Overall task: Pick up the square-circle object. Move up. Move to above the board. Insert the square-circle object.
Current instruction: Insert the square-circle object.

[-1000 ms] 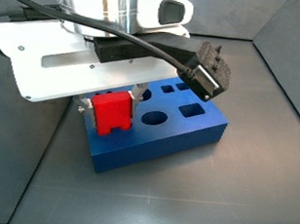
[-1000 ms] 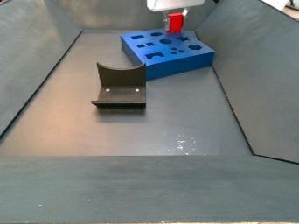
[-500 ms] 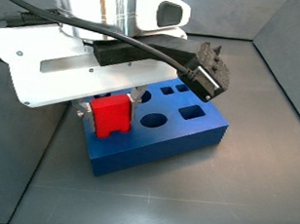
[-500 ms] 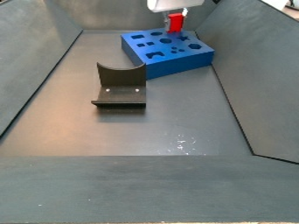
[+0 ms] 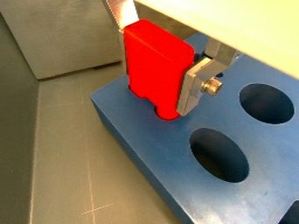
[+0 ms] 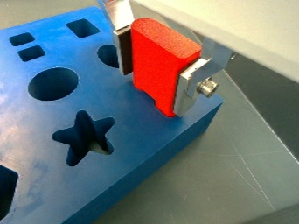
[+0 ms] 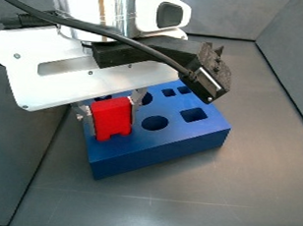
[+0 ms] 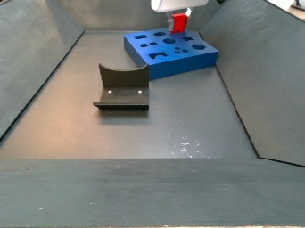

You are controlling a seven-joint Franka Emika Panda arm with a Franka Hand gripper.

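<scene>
Square-circle object (image 5: pixel 156 63): red peg, long axis upright; clamped between the gripper (image 5: pixel 170 63) plates; narrow lower end at the board (image 5: pixel 140 131) top, near one corner.
Fingers (image 5: pixel 198 80): closed flat on the peg's two opposite sides; no gap visible.
Hole: hidden beneath the peg; whether the tip has entered cannot be told.
Board surface: blue slab; round cut-outs (image 5: pixel 219 153) just beside the peg; star (image 6: pixel 84 137) nearby.
Room: fixture (image 8: pixel 121 86) close to the board, on the grey floor (image 8: pixel 179 125).

The grey floor (image 8: pixel 179 134) carries the board (image 8: pixel 179 59) and a dark curved holder (image 8: pixel 121 87), with the gripper (image 8: pixel 179 21) above the board.
</scene>
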